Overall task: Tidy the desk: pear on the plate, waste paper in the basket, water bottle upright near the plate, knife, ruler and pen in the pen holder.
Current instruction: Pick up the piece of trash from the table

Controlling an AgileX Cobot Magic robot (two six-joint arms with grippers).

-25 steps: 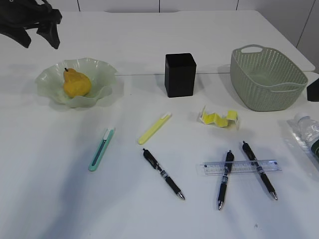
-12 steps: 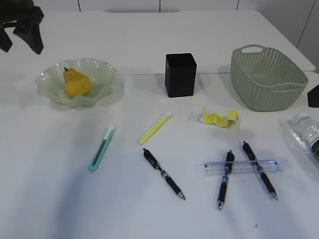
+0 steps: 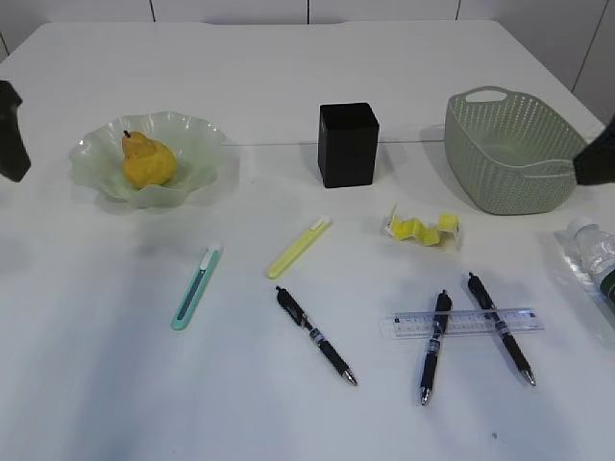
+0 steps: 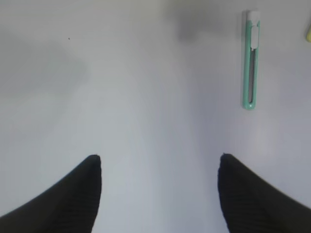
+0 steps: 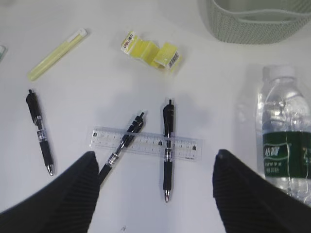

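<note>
The yellow pear (image 3: pixel 146 161) lies in the green wavy plate (image 3: pixel 197 132) at the left. The crumpled yellow waste paper (image 3: pixel 421 229) sits in front of the grey-green basket (image 3: pixel 514 149). At the right edge the water bottle (image 5: pixel 285 141) lies on its side. The clear ruler (image 3: pixel 466 323) lies across two black pens (image 3: pixel 434 346), and a third pen (image 3: pixel 317 336) lies to its left. A green knife (image 3: pixel 196 286) lies left of centre. The black pen holder (image 3: pixel 348 144) stands mid-desk. My left gripper (image 4: pixel 159 158) hangs open over bare desk. My right gripper (image 5: pixel 155 153) hangs open above the ruler and pens.
A pale yellow stick-shaped item (image 3: pixel 298 247) lies between the knife and the waste paper. Only a dark part of the left arm (image 3: pixel 10 134) shows at the left edge, and a part of the right arm (image 3: pixel 596 158) at the right edge.
The left arm has swung from above the plate's far left corner down and out to the left edge. The right arm's dark part has come further into view at the right edge.
</note>
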